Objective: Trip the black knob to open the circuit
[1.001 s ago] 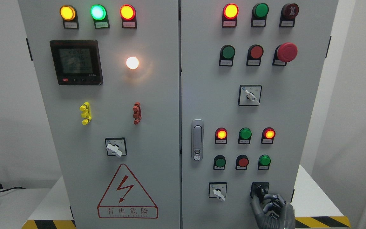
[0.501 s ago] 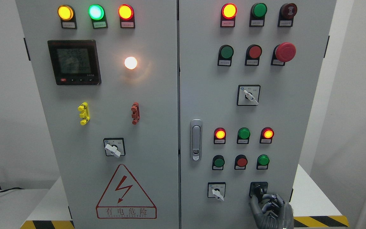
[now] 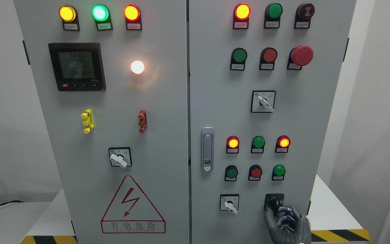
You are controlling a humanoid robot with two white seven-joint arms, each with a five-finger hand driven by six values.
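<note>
Right at the black knob [image 3: 274, 202]: right hand [image 3: 284, 222] just beneath it.
Fingers curl around its lower edge, seemingly gripping; knob lies up-left of the palm.

The hand [image 3: 286, 222], just below the black knob [image 3: 274, 202], is dark grey with glossy, jointed, segmented fingers [image 3: 284, 216].

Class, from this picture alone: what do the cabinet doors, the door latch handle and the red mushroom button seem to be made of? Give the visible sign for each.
Cabinet doors: probably painted sheet metal; flat, even matt grey that softly mirrors the lamp glow.
Door latch handle: apparently bright metal or chromed; silvery sheen.
Red mushroom button: likely moulded plastic; smooth, uniform red dome.
</note>
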